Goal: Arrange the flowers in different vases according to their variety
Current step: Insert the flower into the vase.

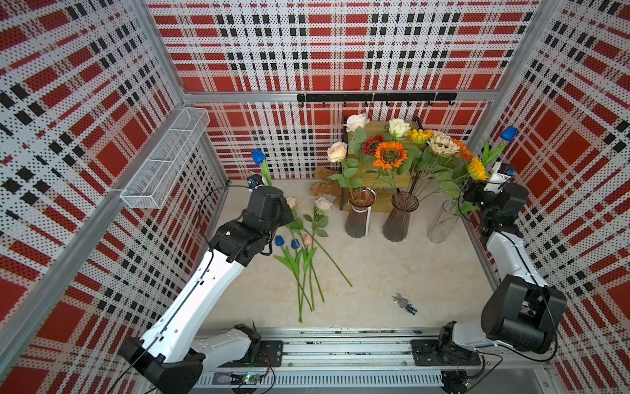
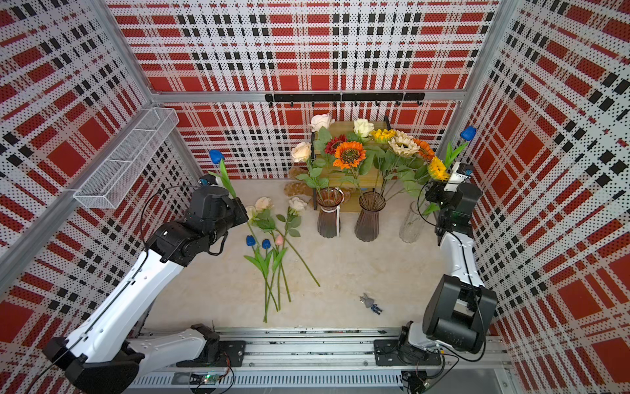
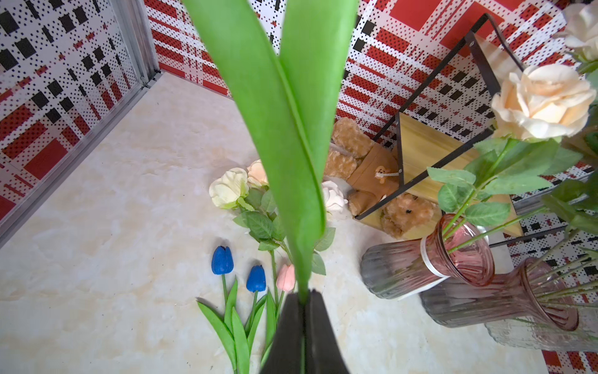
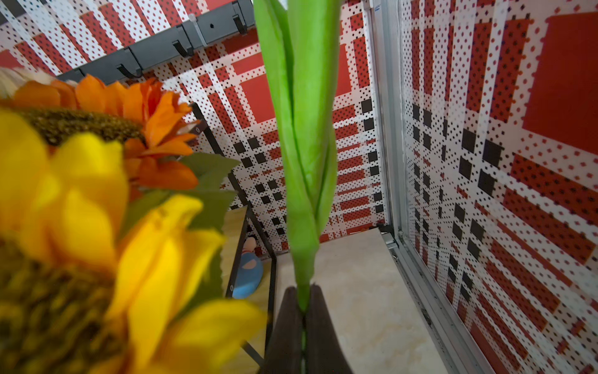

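My left gripper (image 3: pixel 304 295) is shut on the green stem of a blue tulip (image 1: pixel 258 156), held upright at the far left. My right gripper (image 4: pixel 304 291) is shut on the stem of a second blue tulip (image 1: pixel 508 133), held up beside the clear vase (image 1: pixel 443 221). A ribbed vase (image 1: pixel 358 213) holds cream roses (image 1: pixel 336 151). The other ribbed vase (image 1: pixel 399 216) holds sunflowers (image 1: pixel 390 155). Loose roses (image 1: pixel 322 204), two blue tulips (image 1: pixel 279 240) and a pink tulip (image 1: pixel 308 239) lie on the table by the left arm.
A wooden shelf (image 1: pixel 378 172) with a black frame stands behind the vases, with a teddy bear (image 1: pixel 322 187) beside it. A white wire basket (image 1: pixel 167 160) hangs on the left wall. A small toy figure (image 1: pixel 404 303) lies near the front. A hook rail (image 1: pixel 375 97) crosses the back wall.
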Controlling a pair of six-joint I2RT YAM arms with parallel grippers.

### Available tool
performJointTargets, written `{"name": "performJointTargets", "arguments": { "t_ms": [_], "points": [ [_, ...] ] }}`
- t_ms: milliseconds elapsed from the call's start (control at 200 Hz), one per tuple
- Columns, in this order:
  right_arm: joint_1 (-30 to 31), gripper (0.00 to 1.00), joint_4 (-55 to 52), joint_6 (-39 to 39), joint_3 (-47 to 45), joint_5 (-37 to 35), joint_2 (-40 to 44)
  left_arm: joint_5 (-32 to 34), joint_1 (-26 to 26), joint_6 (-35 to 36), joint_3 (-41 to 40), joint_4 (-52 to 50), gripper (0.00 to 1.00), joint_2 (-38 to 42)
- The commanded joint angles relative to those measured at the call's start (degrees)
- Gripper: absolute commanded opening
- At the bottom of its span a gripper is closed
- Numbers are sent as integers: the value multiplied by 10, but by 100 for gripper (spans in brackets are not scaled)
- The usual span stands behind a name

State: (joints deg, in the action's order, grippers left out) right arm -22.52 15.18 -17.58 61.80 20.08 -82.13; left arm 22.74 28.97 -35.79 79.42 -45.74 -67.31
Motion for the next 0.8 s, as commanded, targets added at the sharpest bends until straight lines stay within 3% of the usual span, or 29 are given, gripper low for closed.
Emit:
{"name": "performJointTargets", "arguments": {
  "t_ms": [0,80,145,406,792],
  "points": [
    [5,8,-35,20,-12,-20,6,3,7,-1,7,16,0,-5],
    [8,22,-53,29,-3,-28,15,3,10,-1,7,18,0,-7],
    [9,47,-64,32,4,-32,22,3,12,-1,7,18,0,-8],
    [11,84,-105,41,25,-54,53,7,18,-2,2,21,0,-1],
    [46,97,-323,52,138,-73,92,-1,18,5,6,25,0,-1]
  ]
}}
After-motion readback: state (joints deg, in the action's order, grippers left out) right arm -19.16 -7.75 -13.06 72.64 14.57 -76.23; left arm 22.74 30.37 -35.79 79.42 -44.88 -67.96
